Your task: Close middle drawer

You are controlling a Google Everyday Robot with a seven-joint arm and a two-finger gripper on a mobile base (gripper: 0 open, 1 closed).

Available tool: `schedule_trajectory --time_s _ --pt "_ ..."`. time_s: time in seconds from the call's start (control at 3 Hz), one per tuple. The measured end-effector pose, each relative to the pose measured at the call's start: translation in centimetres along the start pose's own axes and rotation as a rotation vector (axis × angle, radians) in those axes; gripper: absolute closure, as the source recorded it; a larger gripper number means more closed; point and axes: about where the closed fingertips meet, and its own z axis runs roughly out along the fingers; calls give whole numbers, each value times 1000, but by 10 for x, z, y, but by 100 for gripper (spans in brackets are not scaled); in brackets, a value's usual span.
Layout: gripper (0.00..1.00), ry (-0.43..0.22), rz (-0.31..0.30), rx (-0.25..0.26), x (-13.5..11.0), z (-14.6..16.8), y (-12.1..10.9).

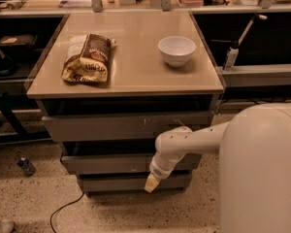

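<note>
One tapered gripper (151, 183) near grey wood-grain middle drawer (109, 163)

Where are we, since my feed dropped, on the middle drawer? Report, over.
Gripper low, in front of bottom drawer. Middle drawer ajar, just above gripper. Top drawer out further; nothing seen blocking.
</note>
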Motion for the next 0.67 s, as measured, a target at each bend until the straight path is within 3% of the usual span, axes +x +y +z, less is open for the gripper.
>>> schedule_trajectory --time_s 0.67 --pt "89 1 -2 -1 0 0 0"
